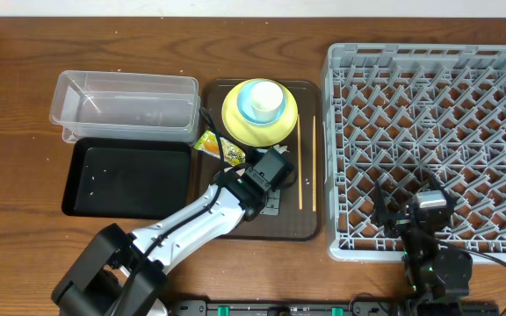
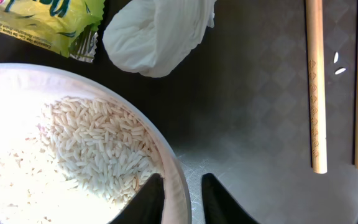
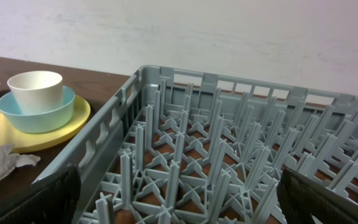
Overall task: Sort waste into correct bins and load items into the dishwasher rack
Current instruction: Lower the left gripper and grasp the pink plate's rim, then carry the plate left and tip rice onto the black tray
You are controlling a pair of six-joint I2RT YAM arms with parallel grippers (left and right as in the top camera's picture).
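Note:
In the left wrist view my left gripper [image 2: 182, 180] straddles the rim of the white bowl [image 2: 174, 163], one finger inside and one outside, closing on it. The bowl holds rice [image 2: 86, 149]. In the overhead view the gripper [image 1: 271, 168] hides the bowl. The crumpled paper scrap [image 2: 157, 34] and the green-and-orange wrapper [image 2: 42, 18] lie just beyond the bowl. Two chopsticks [image 2: 316, 87] lie to the right, with loose grains [image 2: 339, 65] between them. The white cup [image 1: 264, 96] sits in the blue cup on the yellow-green plate [image 1: 235, 118]. My right gripper [image 3: 185, 199] is open over the rack [image 1: 429, 132].
The brown serving tray [image 1: 306, 224] carries the dishes and waste. The clear tub [image 1: 126, 105] and the black tray [image 1: 126, 180] lie to its left. The rack fills the right side of the table. My right arm [image 1: 424, 215] hangs over the rack's front edge.

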